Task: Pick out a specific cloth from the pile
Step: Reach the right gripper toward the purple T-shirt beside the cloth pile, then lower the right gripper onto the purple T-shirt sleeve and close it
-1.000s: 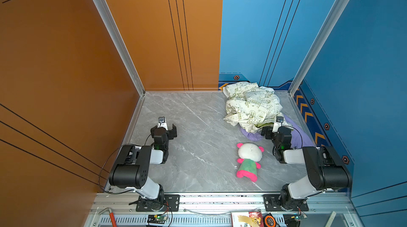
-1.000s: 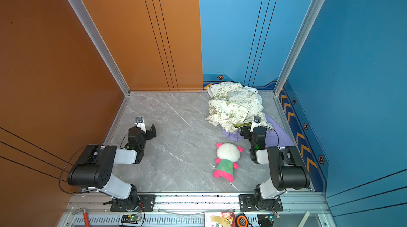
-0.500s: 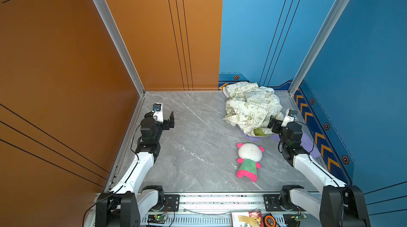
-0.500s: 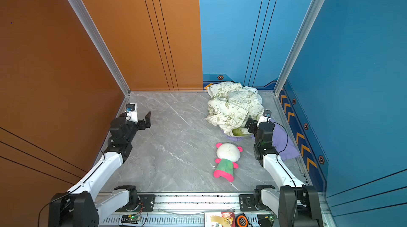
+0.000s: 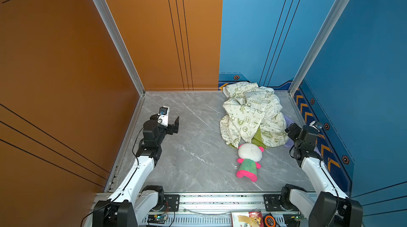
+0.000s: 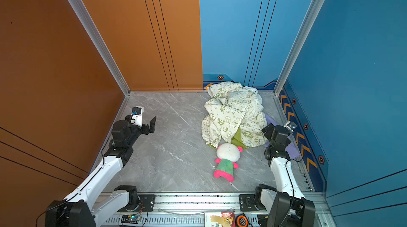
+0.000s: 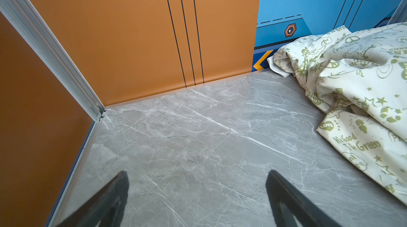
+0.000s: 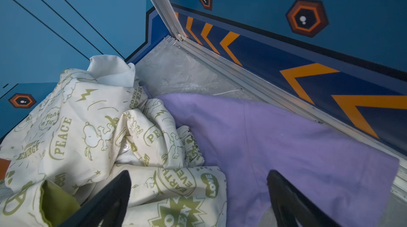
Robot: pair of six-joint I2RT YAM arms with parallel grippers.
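— Where is the cloth (image 8: 275, 140)?
— I see the pile (image 5: 251, 115) in the far right corner. The cloth lies flat beside it along the right wall (image 8: 330, 27) (partly tucked under). The toy (image 5: 248, 159) sits just in front.
— Jaws?
— Both gape wide, empty: right gripper (image 8: 198, 172) over the cloth's edge, left gripper (image 7: 197, 172) over the table (image 7: 198, 126).

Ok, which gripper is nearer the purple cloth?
Right. The right gripper is open over the purple cloth beside the pile; the left gripper is open far across the table.
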